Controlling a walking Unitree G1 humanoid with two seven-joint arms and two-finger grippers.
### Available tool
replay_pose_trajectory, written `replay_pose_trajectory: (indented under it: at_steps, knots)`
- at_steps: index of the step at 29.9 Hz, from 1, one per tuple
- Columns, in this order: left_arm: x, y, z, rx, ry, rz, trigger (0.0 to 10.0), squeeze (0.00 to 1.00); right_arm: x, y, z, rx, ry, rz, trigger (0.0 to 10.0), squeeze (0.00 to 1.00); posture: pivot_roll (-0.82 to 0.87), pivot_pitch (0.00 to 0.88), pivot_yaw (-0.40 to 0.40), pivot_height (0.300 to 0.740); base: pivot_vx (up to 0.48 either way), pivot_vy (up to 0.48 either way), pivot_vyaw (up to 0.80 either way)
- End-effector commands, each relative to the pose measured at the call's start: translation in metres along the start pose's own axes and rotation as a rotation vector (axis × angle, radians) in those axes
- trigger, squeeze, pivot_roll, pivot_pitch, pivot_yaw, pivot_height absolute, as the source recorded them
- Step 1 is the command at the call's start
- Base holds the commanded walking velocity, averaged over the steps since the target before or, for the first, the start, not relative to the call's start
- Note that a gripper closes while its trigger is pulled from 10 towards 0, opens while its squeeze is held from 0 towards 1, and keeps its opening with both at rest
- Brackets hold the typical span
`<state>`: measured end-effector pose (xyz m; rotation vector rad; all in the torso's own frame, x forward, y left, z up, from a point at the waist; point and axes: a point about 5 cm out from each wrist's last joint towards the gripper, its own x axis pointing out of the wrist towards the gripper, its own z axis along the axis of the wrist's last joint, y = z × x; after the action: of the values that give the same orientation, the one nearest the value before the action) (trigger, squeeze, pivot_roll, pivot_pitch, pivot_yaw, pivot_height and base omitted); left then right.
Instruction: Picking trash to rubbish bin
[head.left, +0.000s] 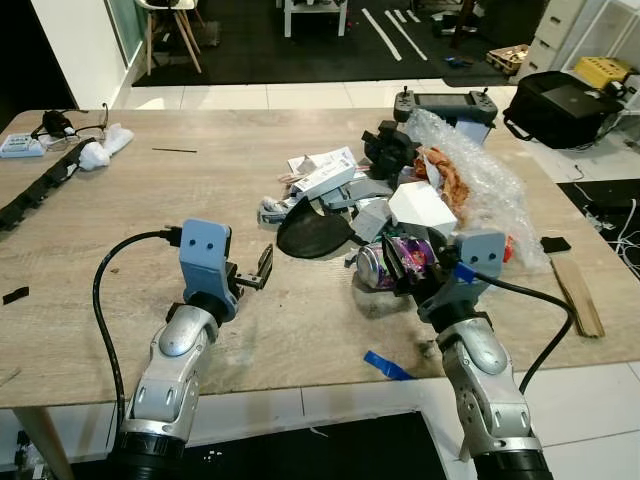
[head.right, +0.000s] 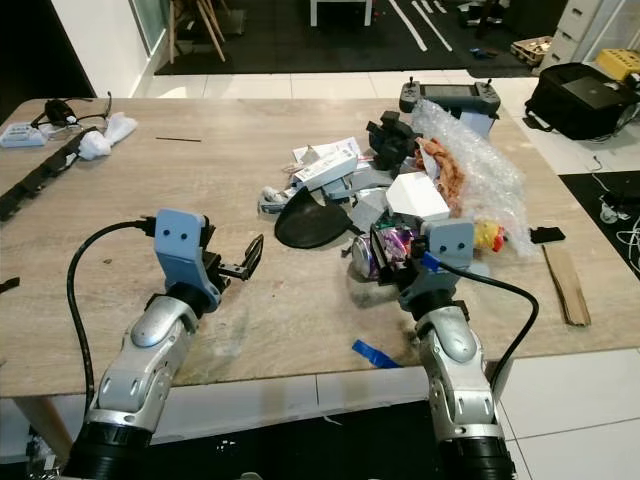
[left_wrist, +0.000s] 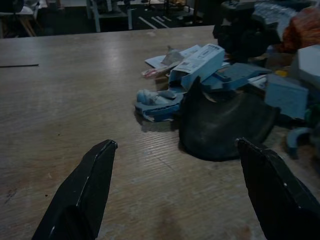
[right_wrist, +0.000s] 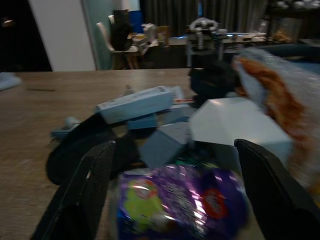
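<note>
The wooden table (head.left: 200, 200) has wide bare room ahead and to the left of the left gripper (head.left: 262, 270), while its near edge runs just under both silver forearms. That gripper reaches forward low over the wood, fingers (left_wrist: 90, 185) spread apart with nothing between them; the black rounded piece (head.left: 312, 238) lies just ahead and to its right. The right gripper (head.left: 408, 268) is stretched forward too, its two fingers (right_wrist: 87, 187) spread wide on either side of one purple printed can (head.left: 385, 262), which lies on its side at the near edge of the trash pile; whether they touch it cannot be told. Beyond the can sit one white box (head.left: 422, 205), one long white carton (head.left: 325, 175) and a sheet of bubble wrap (head.left: 480, 175). One blue strip (head.left: 386, 365) lies near the table edge, left of the right forearm
</note>
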<state>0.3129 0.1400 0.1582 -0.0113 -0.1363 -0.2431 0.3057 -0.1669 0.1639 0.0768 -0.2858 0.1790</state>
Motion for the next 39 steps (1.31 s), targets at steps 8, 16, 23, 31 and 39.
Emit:
replay_pose_trajectory:
  at_steps: [8,16,23,31,39]
  knots:
    - [-0.004,0.001,0.0,0.029,0.007,-0.047,10.0,0.0,0.008,-0.032,-0.008,0.063,0.092,-0.054,10.0,1.0,-0.04,0.114,0.022,0.74,0.0,0.0,0.0]
    - [-0.002,0.003,0.003,0.048,0.006,-0.058,10.0,0.0,0.019,-0.052,-0.01,0.146,0.14,-0.024,10.0,0.53,-0.03,0.141,0.041,0.74,0.0,0.0,0.0]
    - [-0.005,0.007,0.006,0.069,0.006,-0.057,10.0,0.0,0.026,-0.05,-0.014,0.177,0.212,0.127,10.0,0.0,-0.02,0.164,0.05,0.74,0.0,0.0,0.0]
    - [-0.004,0.006,0.007,0.087,0.013,-0.081,10.0,0.0,0.028,-0.048,-0.026,0.265,0.284,0.169,10.0,0.0,-0.02,0.176,0.064,0.74,0.0,0.0,0.0]
    - [-0.004,0.005,0.007,0.098,0.018,-0.099,10.0,0.0,0.029,-0.052,-0.03,0.307,0.323,0.168,10.0,0.0,-0.01,0.182,0.066,0.74,0.0,0.0,0.0]
